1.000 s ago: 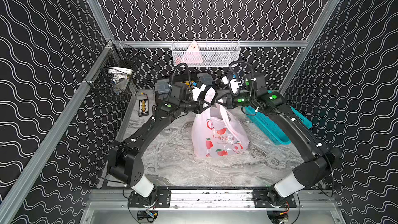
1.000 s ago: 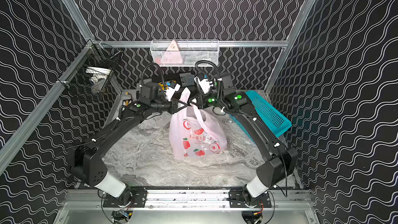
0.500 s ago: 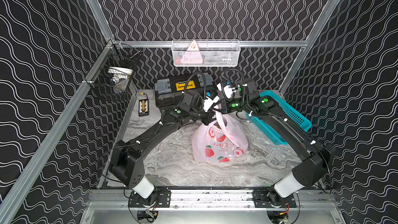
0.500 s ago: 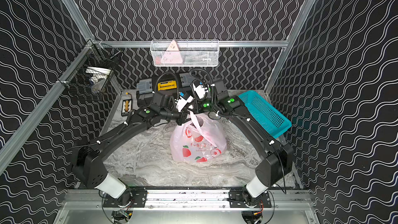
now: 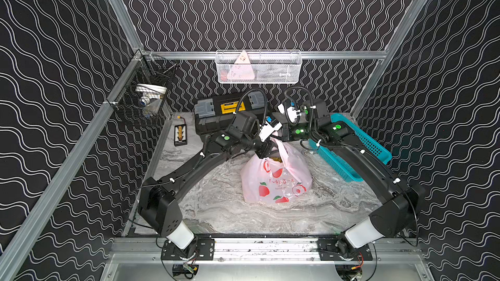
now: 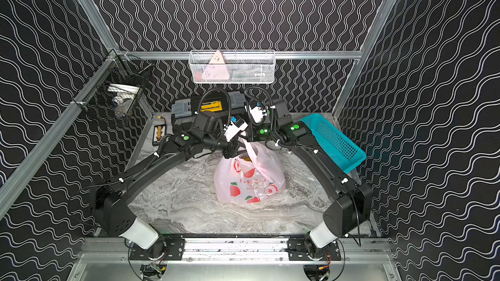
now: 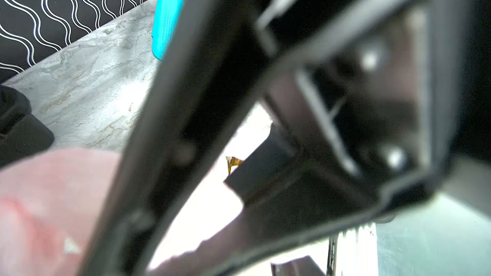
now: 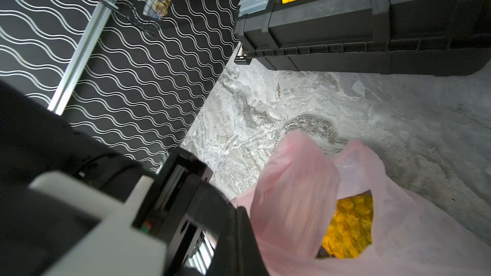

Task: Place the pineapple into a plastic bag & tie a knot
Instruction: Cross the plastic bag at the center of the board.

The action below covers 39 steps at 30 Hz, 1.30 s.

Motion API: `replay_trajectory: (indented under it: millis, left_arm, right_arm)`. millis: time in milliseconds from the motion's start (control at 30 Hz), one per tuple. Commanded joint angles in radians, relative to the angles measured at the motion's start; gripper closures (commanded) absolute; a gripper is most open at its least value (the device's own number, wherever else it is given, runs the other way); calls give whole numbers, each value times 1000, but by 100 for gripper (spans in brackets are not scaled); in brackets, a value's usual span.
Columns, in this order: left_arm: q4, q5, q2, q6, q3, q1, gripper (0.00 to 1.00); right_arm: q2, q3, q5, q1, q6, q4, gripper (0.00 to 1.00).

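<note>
Toolbox [image 5: 213, 124] behind plastic bag [image 5: 276, 182], teal basket [image 5: 370, 144] just beside.

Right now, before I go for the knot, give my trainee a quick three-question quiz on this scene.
1. True or false: the thin pale-pink plastic bag printed with red apples sits inside the teal perforated plastic basket.
2. What yellow thing shows through the bag's mouth?
3. What stands behind the bag, near the back wall? A black toolbox with yellow handle; B red bucket; C cardboard box.
Key: 1 false, it stands on the grey marbled tabletop, apart from the basket; 2 the pineapple; 3 A.
</note>
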Motion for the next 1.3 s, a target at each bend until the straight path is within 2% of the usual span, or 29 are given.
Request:
replay_trajectory:
  millis: [0, 100, 267, 500, 900, 1100, 1267]
  left_arm:
    - [-59, 53, -13, 53, 3, 5, 57]
    - [-39, 138, -22, 28, -15, 22, 53]
    - [-15, 181, -6, 4, -19, 26, 52]
    - [22, 170, 14, -27, 16, 25, 48]
    - [143, 270, 3, -111, -5, 31, 47]
    - [38, 359, 24, -66, 48, 70, 46]
    - [-67, 368, 51, -10, 84, 80, 46]
  right_arm:
    - [-27, -25, -85, -11, 3, 60, 100]
    - [-32, -26, -138, -56, -4, 58, 100]
    - [-27, -12, -221, -59, -8, 55, 100]
    - [-25, -22, -287, -54, 18, 83, 100]
    - [-3, -55, -350, -47, 91, 191, 100]
    - [11, -38, -340, -51, 15, 108, 100]
    - [8, -47, -341, -51, 21, 125, 100]
